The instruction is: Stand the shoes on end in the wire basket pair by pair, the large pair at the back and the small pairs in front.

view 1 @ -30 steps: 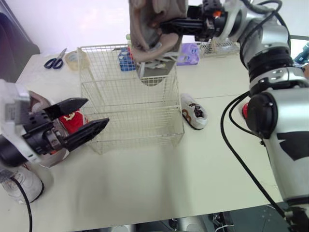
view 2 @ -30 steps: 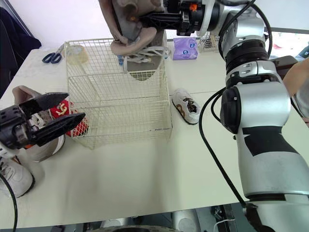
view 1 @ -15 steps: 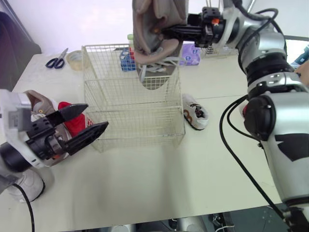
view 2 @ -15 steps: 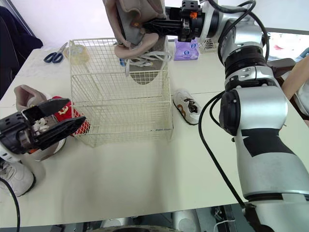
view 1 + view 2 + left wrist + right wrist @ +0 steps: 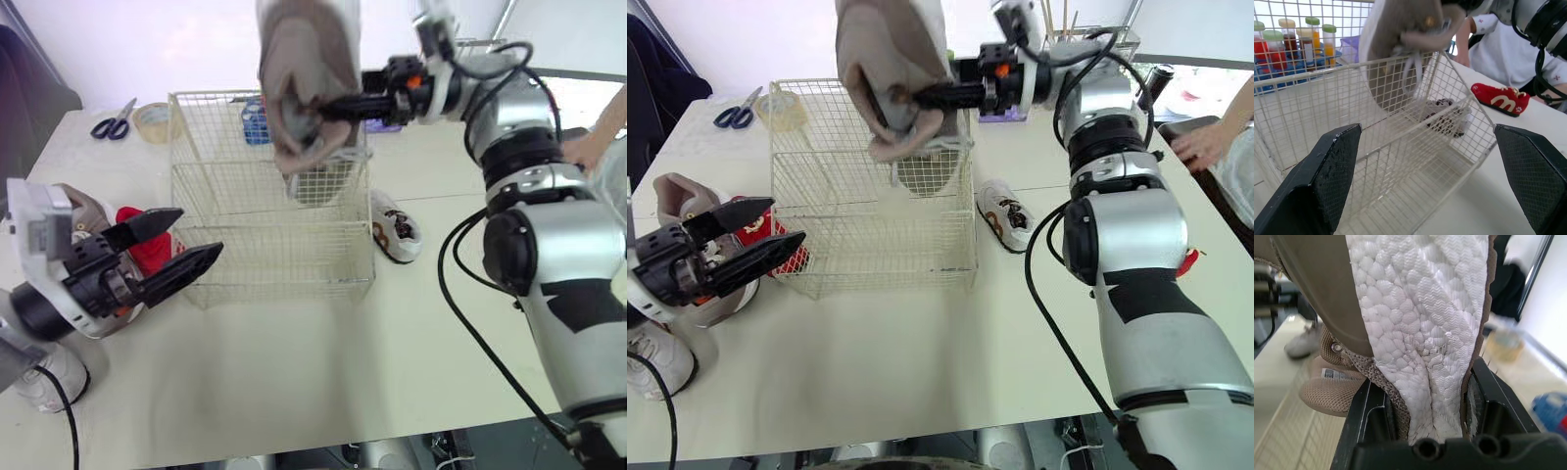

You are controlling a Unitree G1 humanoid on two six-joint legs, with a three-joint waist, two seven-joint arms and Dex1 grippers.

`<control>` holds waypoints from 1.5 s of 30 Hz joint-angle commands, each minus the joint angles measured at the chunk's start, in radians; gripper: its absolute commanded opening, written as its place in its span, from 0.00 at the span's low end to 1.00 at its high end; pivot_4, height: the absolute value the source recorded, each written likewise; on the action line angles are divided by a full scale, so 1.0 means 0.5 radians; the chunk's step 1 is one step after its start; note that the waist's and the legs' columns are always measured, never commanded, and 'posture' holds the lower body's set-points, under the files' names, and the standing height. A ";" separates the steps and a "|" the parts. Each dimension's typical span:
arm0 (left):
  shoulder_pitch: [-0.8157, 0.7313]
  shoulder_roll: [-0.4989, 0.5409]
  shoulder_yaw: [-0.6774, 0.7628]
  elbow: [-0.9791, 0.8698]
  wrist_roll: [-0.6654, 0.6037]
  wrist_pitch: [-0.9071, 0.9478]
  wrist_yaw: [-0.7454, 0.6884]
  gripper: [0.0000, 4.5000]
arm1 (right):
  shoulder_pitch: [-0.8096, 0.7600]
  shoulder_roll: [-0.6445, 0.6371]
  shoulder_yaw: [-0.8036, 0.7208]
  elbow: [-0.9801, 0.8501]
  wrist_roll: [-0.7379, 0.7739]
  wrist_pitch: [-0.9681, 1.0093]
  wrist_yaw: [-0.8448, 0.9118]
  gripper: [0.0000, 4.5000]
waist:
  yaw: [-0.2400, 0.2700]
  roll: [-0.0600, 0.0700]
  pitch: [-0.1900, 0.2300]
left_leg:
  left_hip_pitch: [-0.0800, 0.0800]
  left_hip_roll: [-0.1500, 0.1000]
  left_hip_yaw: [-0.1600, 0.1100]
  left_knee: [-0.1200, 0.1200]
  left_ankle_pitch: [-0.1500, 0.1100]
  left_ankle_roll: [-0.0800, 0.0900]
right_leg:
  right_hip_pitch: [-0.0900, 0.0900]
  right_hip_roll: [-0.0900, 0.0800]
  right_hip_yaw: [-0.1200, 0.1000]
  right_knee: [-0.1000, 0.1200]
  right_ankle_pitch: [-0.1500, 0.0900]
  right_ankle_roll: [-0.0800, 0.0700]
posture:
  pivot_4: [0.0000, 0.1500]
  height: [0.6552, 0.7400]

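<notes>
Item 1, nearest: my left gripper [image 5: 200, 231], fingers spread wide and holding nothing, just beside the front left corner of the wire basket [image 5: 265, 259].
Item 2: red shoe [image 5: 145, 257], behind those fingers.
Item 3: small white shoe [image 5: 395, 227], lying right of the basket.
Item 4, farthest: my right gripper [image 5: 338, 104], clamped on one large tan shoe [image 5: 304, 69], held upright over the basket's back, lower end dipping inside.

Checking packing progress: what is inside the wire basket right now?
Only the lower end of one large taupe shoe, held by the right gripper, dips into the wire basket at its back corner. No shoe stands on its floor; the patch behind the held shoe is hidden.
</notes>
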 commanded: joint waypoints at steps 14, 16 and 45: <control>-0.023 -0.017 -0.022 0.014 0.061 -0.041 -0.017 1.00 | -0.030 -0.032 -0.081 -0.045 0.004 -0.004 -0.062 0.84 | -0.004 0.000 0.000 | 0.000 0.000 0.000 0.000 0.001 -0.001 | 0.000 0.000 0.000 0.001 0.000 0.000 | 1.00 1.00; -0.020 -0.021 -0.026 0.019 0.068 -0.041 -0.025 1.00 | -0.041 -0.052 -0.101 -0.058 0.015 -0.010 -0.069 0.93 | -0.004 0.000 0.000 | 0.000 0.000 0.000 0.000 0.001 -0.001 | 0.000 0.000 0.000 0.001 0.000 0.000 | 1.00 1.00; 0.428 0.374 0.842 1.260 0.559 0.250 -0.465 1.00 | 0.764 -0.672 -0.264 -2.237 1.023 1.484 -0.168 0.97 | -0.059 -0.001 -0.004 | 0.012 0.007 0.000 -0.003 -0.005 0.009 | 0.002 0.006 0.000 0.011 0.000 0.000 | 1.00 1.00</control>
